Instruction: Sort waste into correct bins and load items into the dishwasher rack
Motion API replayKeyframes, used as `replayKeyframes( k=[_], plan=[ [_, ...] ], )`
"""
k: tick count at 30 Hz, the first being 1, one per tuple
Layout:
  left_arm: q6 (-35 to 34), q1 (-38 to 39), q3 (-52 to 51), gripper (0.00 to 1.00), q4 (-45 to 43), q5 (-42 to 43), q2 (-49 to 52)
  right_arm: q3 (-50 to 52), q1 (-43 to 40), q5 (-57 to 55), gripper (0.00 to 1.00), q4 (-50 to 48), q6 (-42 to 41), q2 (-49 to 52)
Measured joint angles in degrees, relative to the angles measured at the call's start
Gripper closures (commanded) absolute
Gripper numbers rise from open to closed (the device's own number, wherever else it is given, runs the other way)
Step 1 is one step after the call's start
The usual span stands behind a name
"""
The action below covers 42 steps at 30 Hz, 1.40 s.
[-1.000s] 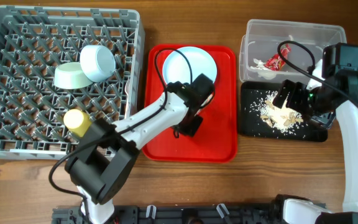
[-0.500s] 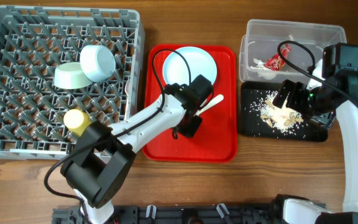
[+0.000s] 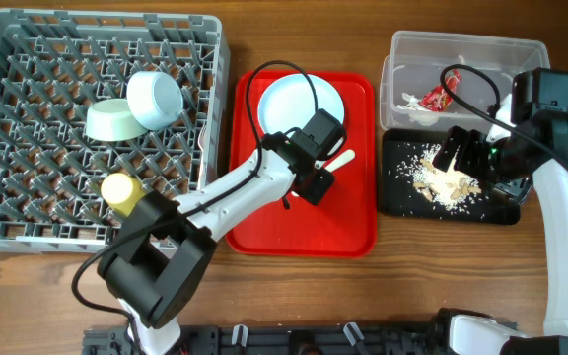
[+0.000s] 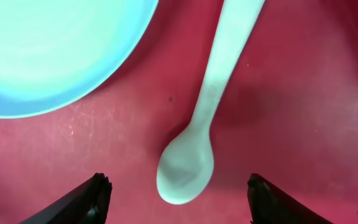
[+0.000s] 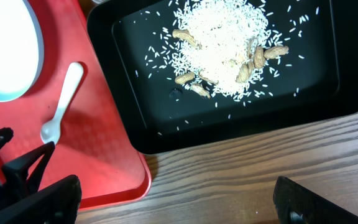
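In the overhead view, the left gripper [image 3: 314,179] is seen low over the red tray [image 3: 304,222], at the bowl end of a white plastic spoon [image 3: 340,160] that lies on the tray just below the pale blue-white plate [image 3: 301,102]. The right gripper [image 3: 460,153] is held above the black tray [image 3: 496,212], over the rice scraps [image 3: 440,177]. Behind that tray stands the clear tub [image 3: 466,47], in which a red candy wrapper [image 3: 433,97] is seen. In the grey dishwasher rack [image 3: 28,197] a pale blue bowl [image 3: 156,99], a light green bowl [image 3: 113,120] and a yellow cup [image 3: 119,187] are already placed.

In the left wrist view, the two fingertips [image 4: 95,198] are spread wide. The spoon lies flat on the tray between them, bowl end nearest, and is touched by neither; nothing is gripped. The plate's edge is seen at upper left.

In the right wrist view, the right fingers [image 5: 48,199] are parted more widely, with nothing between them. Below them lie the wooden table [image 5: 241,168] and the black tray, where a few peanuts [image 5: 185,37] are mixed into the rice.
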<state>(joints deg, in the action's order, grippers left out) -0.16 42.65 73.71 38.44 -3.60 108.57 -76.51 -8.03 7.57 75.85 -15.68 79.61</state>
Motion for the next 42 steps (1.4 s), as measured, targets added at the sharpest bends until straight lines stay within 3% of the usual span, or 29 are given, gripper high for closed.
replayKeyframes(
  k=[25,32,42],
  plan=[
    [1.7,0.0,0.0,0.29,-3.3,0.0,5.6,0.0,0.0,0.0,0.0,0.0,0.0,0.0],
    [1.7,0.0,0.2,0.51,-2.9,1.3,5.8,0.0,0.0,0.0,0.0,0.0,0.0,0.0],
    [2.1,0.1,0.8,0.53,2.1,2.0,5.8,0.0,0.0,0.0,0.0,0.0,0.0,0.0]
  ],
)
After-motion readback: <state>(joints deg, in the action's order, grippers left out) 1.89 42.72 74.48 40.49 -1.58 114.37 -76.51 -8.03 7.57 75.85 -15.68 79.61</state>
